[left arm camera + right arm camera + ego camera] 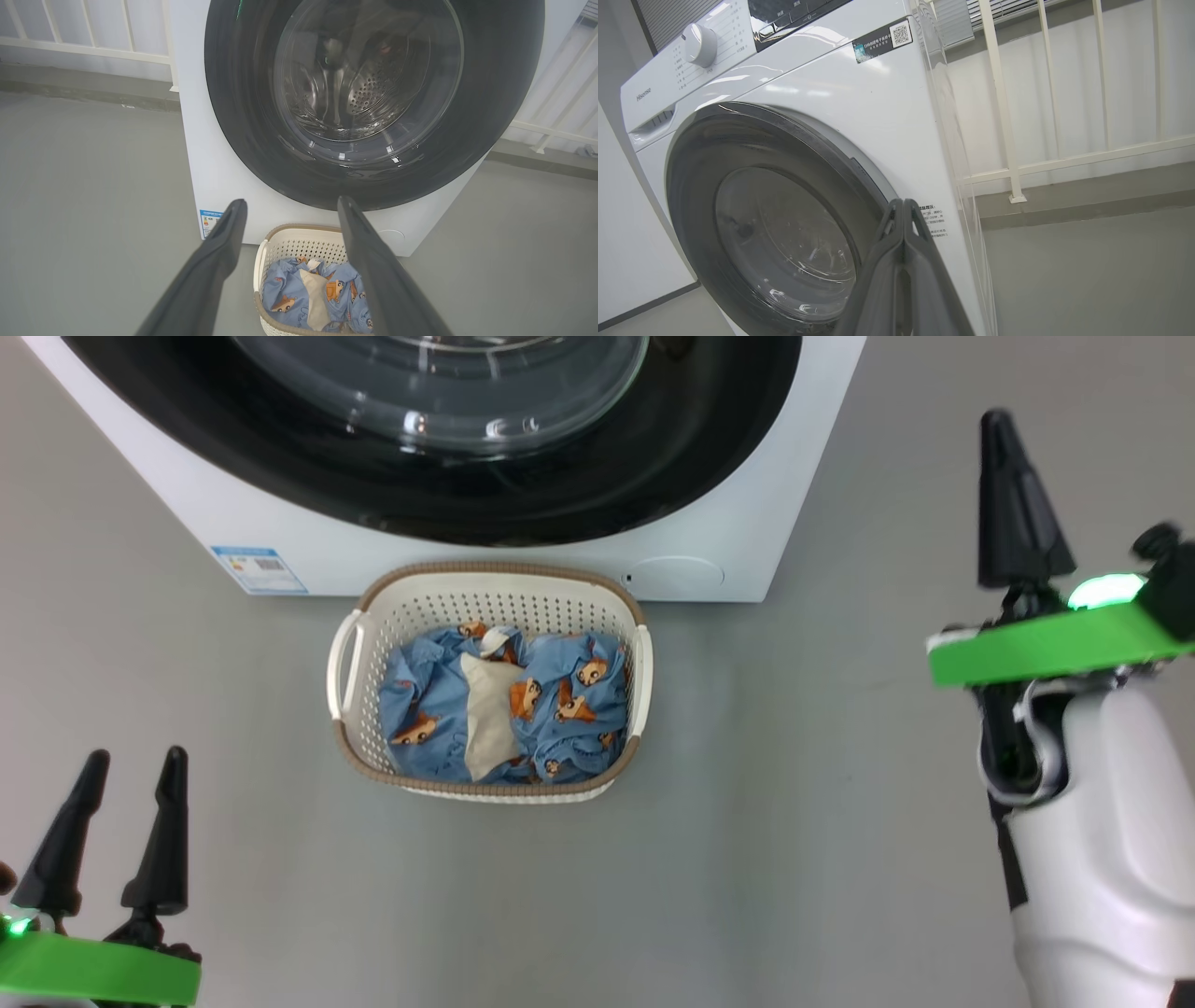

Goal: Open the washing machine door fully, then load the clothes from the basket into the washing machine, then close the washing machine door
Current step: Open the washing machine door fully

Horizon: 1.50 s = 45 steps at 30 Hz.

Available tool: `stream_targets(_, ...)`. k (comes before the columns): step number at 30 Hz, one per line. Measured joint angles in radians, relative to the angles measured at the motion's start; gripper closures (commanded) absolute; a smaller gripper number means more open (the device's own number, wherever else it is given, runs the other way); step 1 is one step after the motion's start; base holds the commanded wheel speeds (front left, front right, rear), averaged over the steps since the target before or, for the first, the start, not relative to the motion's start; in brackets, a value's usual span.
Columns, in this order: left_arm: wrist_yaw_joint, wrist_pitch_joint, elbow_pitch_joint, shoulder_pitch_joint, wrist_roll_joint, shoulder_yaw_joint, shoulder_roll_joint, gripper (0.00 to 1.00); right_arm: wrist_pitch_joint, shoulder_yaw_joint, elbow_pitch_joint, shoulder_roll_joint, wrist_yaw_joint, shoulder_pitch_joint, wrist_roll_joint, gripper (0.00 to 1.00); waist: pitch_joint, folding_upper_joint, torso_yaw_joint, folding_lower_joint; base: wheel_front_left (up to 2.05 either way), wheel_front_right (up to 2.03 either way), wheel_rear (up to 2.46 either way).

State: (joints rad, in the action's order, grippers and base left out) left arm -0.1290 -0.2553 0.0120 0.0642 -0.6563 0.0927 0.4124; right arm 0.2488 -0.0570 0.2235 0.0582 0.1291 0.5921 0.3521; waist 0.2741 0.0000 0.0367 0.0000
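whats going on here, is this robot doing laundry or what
Pretty much, but it's at the very start. The robot faces a washing machine whose door is closed. A basket sits on the floor in front of it, holding the clothes. The left gripper hangs open and low, holding nothing. The right gripper is shut and empty, raised off the machine's right side.

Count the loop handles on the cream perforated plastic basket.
2: a white loop handle on the left side of the cream perforated plastic basket, another on its right.
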Motion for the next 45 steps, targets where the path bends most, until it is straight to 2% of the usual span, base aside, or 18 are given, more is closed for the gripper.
stream_targets(6, 0.000, 0.000, -0.007, 0.002, -0.007, -0.004, 0.008, 0.00, -0.068, -0.043, 0.058, 0.003, 0.000, 0.088, 0.100, 1.00, 0.026, 0.0000, 0.010, 0.0000, 0.00, 0.00, 0.00)
stream_targets(15, 0.000, 0.000, -0.014, 0.022, -0.042, -0.006, 0.028, 0.00, -0.233, -0.166, 0.158, 0.004, 0.000, 0.231, 0.275, 1.00, 0.083, 0.0000, 0.028, 0.0001, 0.00, 0.00, 0.00)
stream_targets(22, 0.000, 0.000, -0.024, 0.047, -0.060, -0.007, 0.044, 0.00, -0.350, -0.216, 0.181, 0.007, 0.000, 0.335, 0.330, 1.00, 0.138, 0.0000, 0.046, 0.0000, 0.00, 0.00, 0.00)
stream_targets(30, 0.000, 0.000, -0.031, 0.069, -0.065, 0.003, 0.047, 0.00, -0.453, -0.215, 0.190, 0.008, 0.000, 0.426, 0.340, 1.00, 0.181, 0.0000, 0.065, 0.0000, 0.00, 0.00, 0.00)
stream_targets(45, 0.000, 0.000, -0.028, 0.106, -0.075, 0.030, 0.049, 0.00, -0.611, -0.261, 0.216, 0.009, 0.000, 0.581, 0.400, 1.00, 0.245, 0.0000, 0.113, 0.0001, 0.00, 0.00, 0.00)
